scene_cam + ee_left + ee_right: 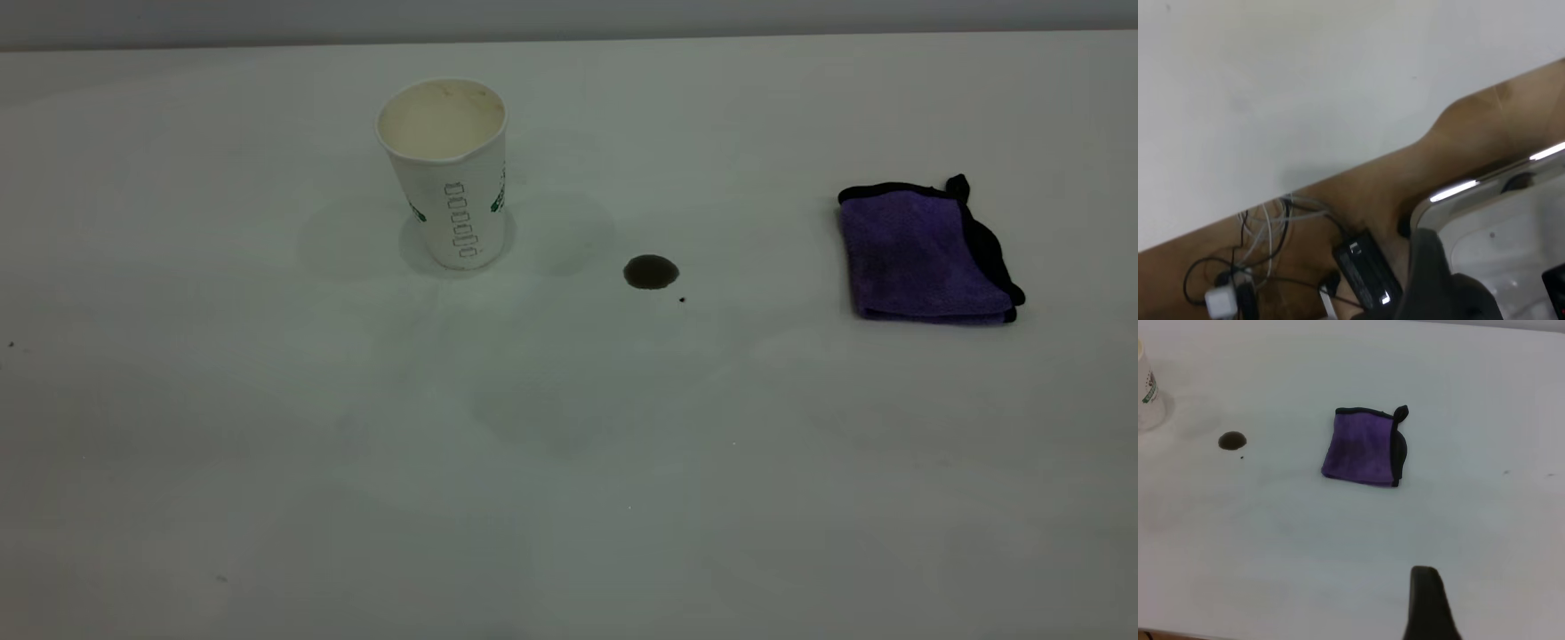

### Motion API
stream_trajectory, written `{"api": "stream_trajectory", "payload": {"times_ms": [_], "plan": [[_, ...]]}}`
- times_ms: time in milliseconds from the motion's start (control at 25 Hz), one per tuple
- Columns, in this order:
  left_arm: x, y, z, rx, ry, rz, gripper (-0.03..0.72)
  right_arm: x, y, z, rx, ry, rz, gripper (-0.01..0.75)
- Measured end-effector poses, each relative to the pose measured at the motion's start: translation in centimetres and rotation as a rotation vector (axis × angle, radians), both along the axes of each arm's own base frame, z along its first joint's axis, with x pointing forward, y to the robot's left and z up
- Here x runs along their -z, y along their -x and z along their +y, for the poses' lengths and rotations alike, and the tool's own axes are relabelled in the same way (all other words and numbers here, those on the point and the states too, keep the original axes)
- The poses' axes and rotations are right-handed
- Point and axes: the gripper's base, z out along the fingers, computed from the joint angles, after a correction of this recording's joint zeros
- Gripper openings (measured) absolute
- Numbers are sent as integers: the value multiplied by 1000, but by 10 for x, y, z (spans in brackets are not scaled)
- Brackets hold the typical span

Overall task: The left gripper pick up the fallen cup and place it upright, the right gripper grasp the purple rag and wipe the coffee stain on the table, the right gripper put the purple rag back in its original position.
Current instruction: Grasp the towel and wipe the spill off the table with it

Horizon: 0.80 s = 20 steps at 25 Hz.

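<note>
The fallen cup [449, 173] stands upright at upper centre-left of the counter [267, 462], so the coffee stain [651, 271] is next (not yet wiped). The purple rag [925, 256] lies untouched at right. Both my grippers are empty, though I cannot tell whether either is open or closed.

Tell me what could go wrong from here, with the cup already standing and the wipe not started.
1. The round dark brown coffee stain lies near the upright white paper cup; a wide wipe could knock it over.
2. The folded purple microfibre rag could unfold when lifted, dragging.
3. A tiny black speck beside the stain might be missed.
</note>
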Motion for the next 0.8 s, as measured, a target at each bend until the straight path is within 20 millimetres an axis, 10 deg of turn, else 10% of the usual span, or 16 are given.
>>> {"api": "stream_trajectory", "payload": {"times_ms": [800], "plan": [[-10, 62, 19, -333, 81, -456, 550, 0, 0, 1, -5, -9, 1, 535]]}}
